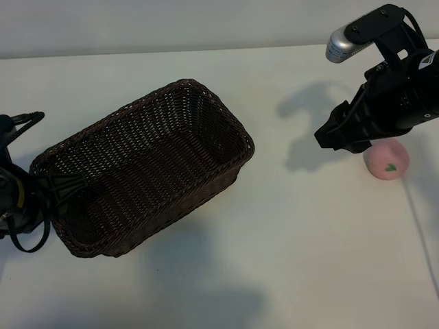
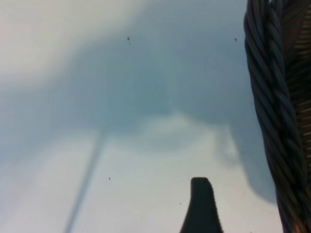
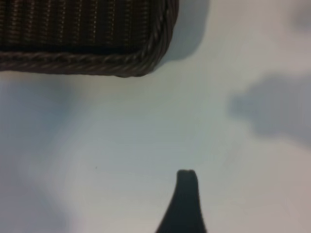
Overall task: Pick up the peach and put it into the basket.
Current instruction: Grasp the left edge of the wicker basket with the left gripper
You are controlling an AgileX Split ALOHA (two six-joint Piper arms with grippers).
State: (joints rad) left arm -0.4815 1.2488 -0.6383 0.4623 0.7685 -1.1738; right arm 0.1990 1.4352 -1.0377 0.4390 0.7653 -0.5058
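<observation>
While the basket (image 1: 144, 168) sat on the white table (image 1: 288, 260), the peach (image 1: 387, 160) lay well to its right, untouched. Right gripper (image 1: 336, 140) hung open between them, partly covering the peach. Left gripper (image 1: 65, 186) stood open at the basket's near-left rim.

Lab: bare white table (image 1: 226, 274)

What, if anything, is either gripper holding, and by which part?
Nothing is held. The right gripper hovers open beside the peach; the left gripper sits open at the basket's near end.
</observation>
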